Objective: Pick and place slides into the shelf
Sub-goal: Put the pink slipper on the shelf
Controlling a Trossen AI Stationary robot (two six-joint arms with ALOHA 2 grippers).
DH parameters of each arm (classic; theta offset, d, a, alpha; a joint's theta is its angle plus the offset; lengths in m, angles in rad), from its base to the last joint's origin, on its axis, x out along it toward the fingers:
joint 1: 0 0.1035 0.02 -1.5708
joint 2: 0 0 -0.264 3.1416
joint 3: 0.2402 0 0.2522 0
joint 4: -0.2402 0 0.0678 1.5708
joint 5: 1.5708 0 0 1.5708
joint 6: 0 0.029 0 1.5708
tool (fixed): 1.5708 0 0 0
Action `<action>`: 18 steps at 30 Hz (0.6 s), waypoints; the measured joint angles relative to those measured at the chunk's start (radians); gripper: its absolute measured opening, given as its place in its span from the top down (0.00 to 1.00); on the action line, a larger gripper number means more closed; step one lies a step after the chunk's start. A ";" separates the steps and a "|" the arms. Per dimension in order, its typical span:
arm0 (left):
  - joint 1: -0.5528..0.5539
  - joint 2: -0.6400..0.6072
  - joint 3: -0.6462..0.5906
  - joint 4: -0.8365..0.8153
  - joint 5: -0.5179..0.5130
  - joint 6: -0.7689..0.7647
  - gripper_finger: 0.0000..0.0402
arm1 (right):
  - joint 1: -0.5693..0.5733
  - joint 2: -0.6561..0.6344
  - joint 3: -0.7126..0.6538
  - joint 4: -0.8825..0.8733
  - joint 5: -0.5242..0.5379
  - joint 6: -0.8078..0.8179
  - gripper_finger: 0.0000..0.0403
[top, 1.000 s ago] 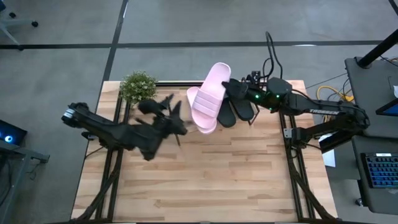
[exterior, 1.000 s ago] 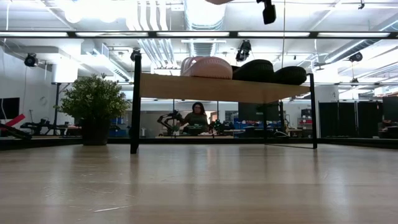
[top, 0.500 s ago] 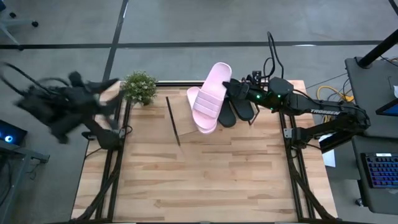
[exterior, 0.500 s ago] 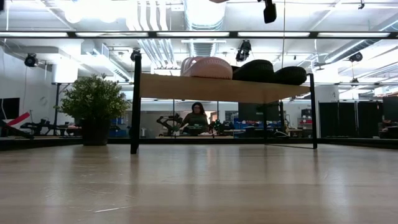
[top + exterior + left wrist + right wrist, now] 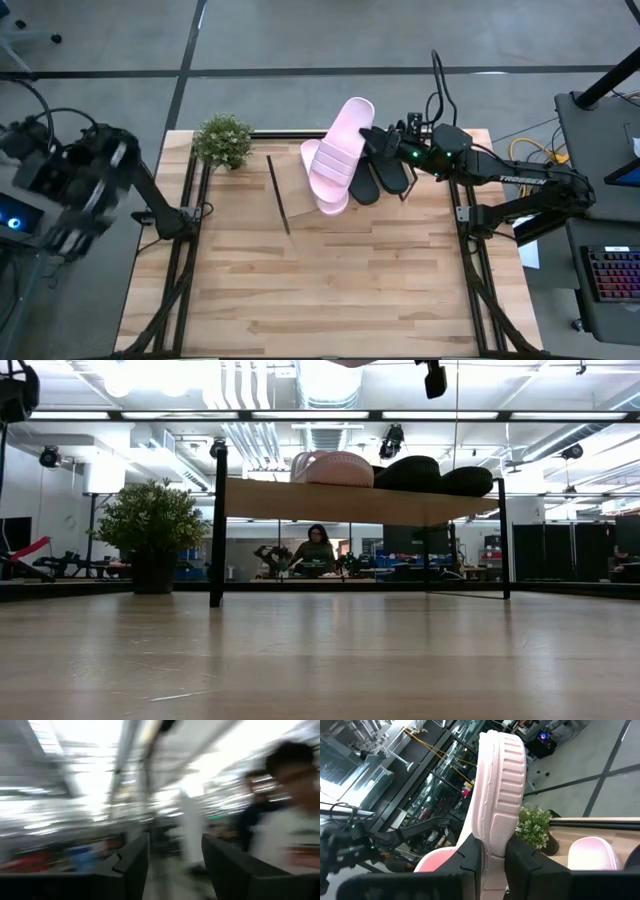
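I had the right gripper (image 5: 372, 142) over the shelf (image 5: 300, 190) at the far edge of the table (image 5: 320, 280), its fingers closed on a pink slide (image 5: 343, 140). On the right wrist view that slide (image 5: 499, 795) stood on edge between the two fingers (image 5: 472, 857), clamped at its sole, ribbed underside showing. From above, the held slide lay tilted across the second pink slide (image 5: 318, 172), which rested on the shelf just left of it.

I counted four slides: two pink and two black. The black slides (image 5: 388, 170) sat side by side on the shelf, right of the pink ones and directly under the right arm. The low view showed one pink slide (image 5: 333, 468) and the black pair (image 5: 436, 476) on the board; the held one was mostly above that picture's top edge.

The left gripper (image 5: 70, 175) was well off the table to the left, blurred. Its wrist view showed the two fingers (image 5: 132, 865) apart with nothing between them, pointing into the room, where a person (image 5: 290, 820) showed.

One plant (image 5: 222, 140) stood at the far left corner of the table, beside the shelf's black frame. Another person (image 5: 317, 548) was visible beneath the shelf, far back in the room.
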 joint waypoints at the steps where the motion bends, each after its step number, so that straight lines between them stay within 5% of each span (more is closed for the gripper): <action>1: 0.000 -0.004 0.000 -0.025 0.070 -0.049 0.59 | 0.000 0.000 0.000 0.000 0.000 0.000 0.89; 4: 0.002 -0.008 0.003 -0.151 0.226 -0.181 0.59 | 0.000 0.000 0.000 0.000 0.000 0.000 0.89; 11: 0.106 0.006 0.005 -0.159 0.237 -0.189 0.59 | 0.000 0.000 0.000 0.001 0.003 0.002 0.89; 18: 0.257 0.047 -0.003 -0.194 0.338 -0.383 0.59 | 0.000 0.000 0.000 0.001 0.016 0.000 0.89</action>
